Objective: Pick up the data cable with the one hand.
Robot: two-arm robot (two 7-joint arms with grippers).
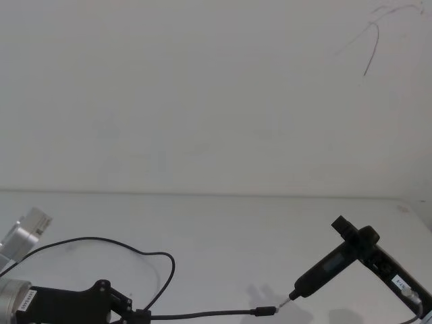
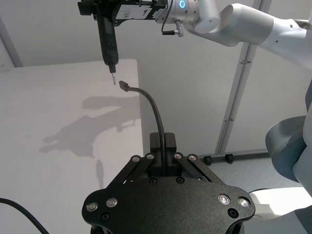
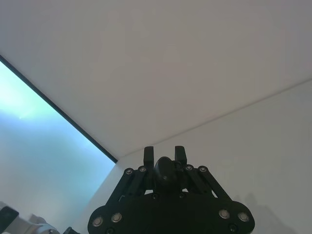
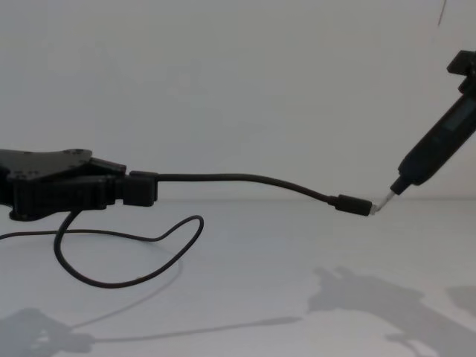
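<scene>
Chest view: left gripper (image 4: pixel 141 189) gripping data cable (image 4: pixel 245 181)

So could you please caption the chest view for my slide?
Left gripper holds the data cable above the table, connector beside the right gripper's tool.

A plain white wall (image 1: pixel 202 94) fills the space behind the white desk (image 1: pixel 223 223), meeting its far edge in a straight line. Near the wall's upper right corner runs a thin dark curved mark (image 1: pixel 372 47). Soft light throws blurred shadows (image 4: pixel 372 297) across the desk top. Beyond the desk's side edge, a grey floor (image 2: pixel 234 170) shows, with pale wall panels and a slim white upright post (image 2: pixel 236 92) standing on small dark feet.
</scene>
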